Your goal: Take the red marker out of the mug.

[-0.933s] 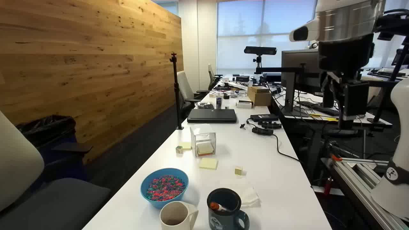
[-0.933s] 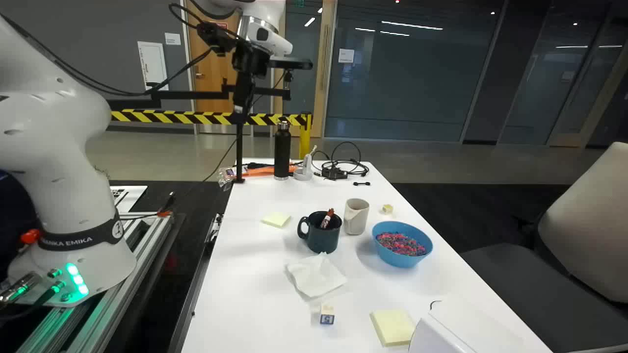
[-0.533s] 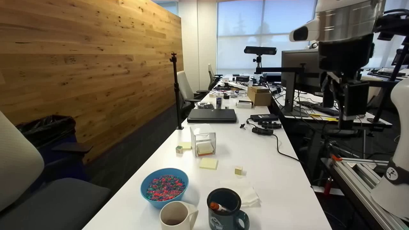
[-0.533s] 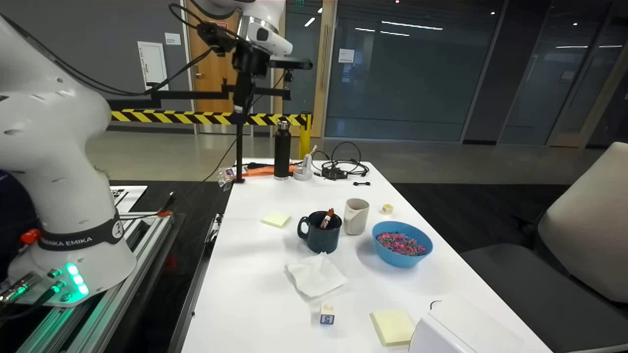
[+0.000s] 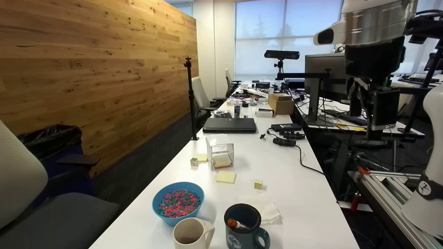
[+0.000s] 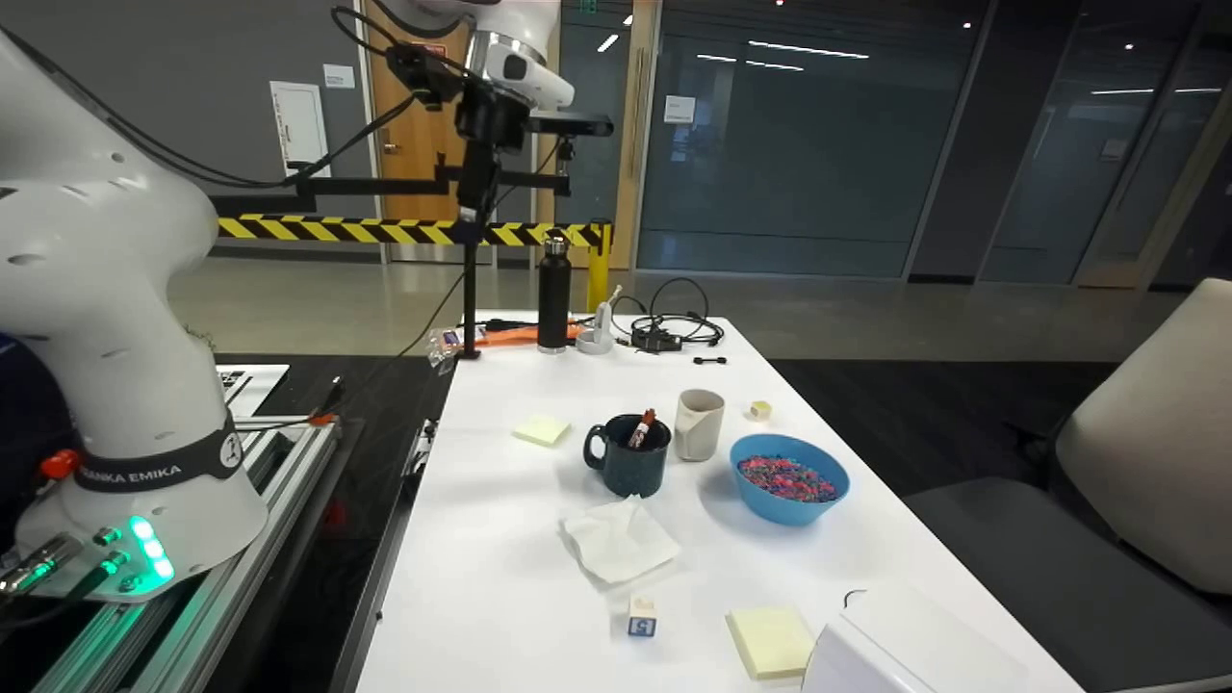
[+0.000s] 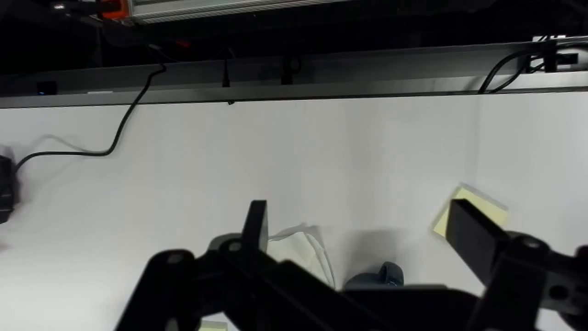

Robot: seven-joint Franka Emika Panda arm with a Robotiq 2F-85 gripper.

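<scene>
The dark navy mug [image 5: 238, 238] stands upright on the white table, and it shows in both exterior views [image 6: 630, 472]. The red marker [image 5: 234, 223] leans inside it, its red-orange end near the rim; this end also shows in an exterior view [image 6: 647, 419]. In the wrist view only part of the mug and its handle [image 7: 392, 273] show behind my gripper body, and the marker is hidden. My gripper [image 7: 358, 207] is open with nothing between its fingers. It hangs high above the table, well apart from the mug, as both exterior views show [image 5: 375, 133] [image 6: 470, 223].
A beige cup [image 6: 700, 425] and a blue bowl [image 6: 789, 500] of colored bits stand beside the mug. A white tissue [image 6: 619, 541], sticky notes [image 6: 541, 430] and small cubes [image 6: 642, 616] lie nearby. A black bottle [image 6: 553, 294] and a laptop [image 5: 229, 125] are farther off.
</scene>
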